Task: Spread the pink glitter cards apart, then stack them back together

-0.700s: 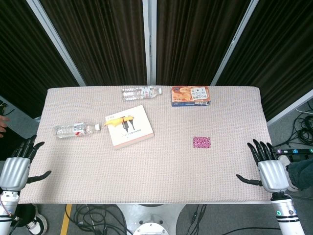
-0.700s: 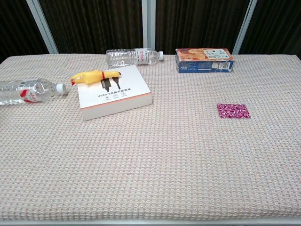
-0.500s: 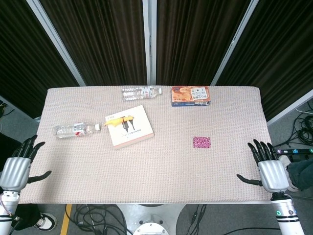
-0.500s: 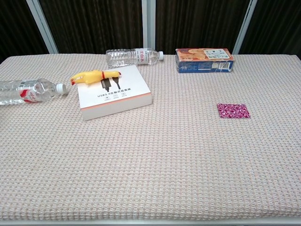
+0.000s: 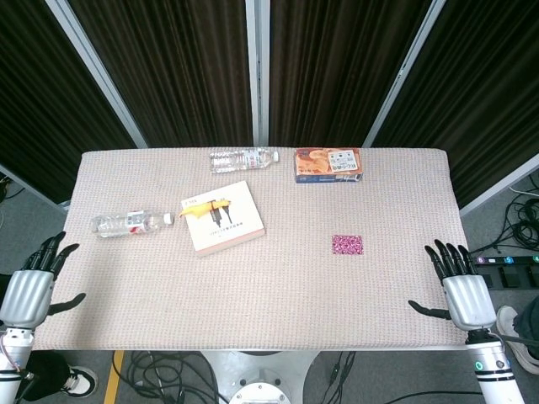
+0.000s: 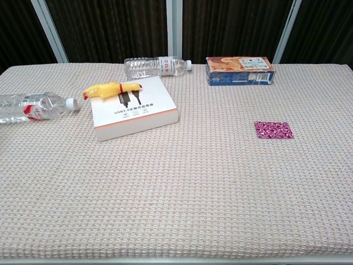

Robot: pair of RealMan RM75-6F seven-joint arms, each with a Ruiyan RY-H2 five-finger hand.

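Table: covered with a pale waffle-weave cloth; everything below lies on it.
White box: flat, left of centre, printed with black cable drawings, turned a little askew.
Yellow rubber chicken: lies across the far edge of the white box, head pointing left.
Near bottle: clear plastic, on its side at the left, white cap pointing at the white box, just short of it.
Far bottle: clear plastic, on its side along the back edge, cap to the right.
Snack box: orange and blue, at the back edge, right of the far bottle and apart from it.
Pink glitter cards: one neat small stack, flat on the cloth in the right half, nearer than the snack box, well apart from every other thing; open cloth lies between them and both hands.
Left hand: off the table's near left corner, fingers spread, holding nothing, touching nothing; seen in the head view only.
Right hand: at the near right edge, fingers spread and pointing away, thumb out toward the cloth, holding nothing; well apart from the cards.
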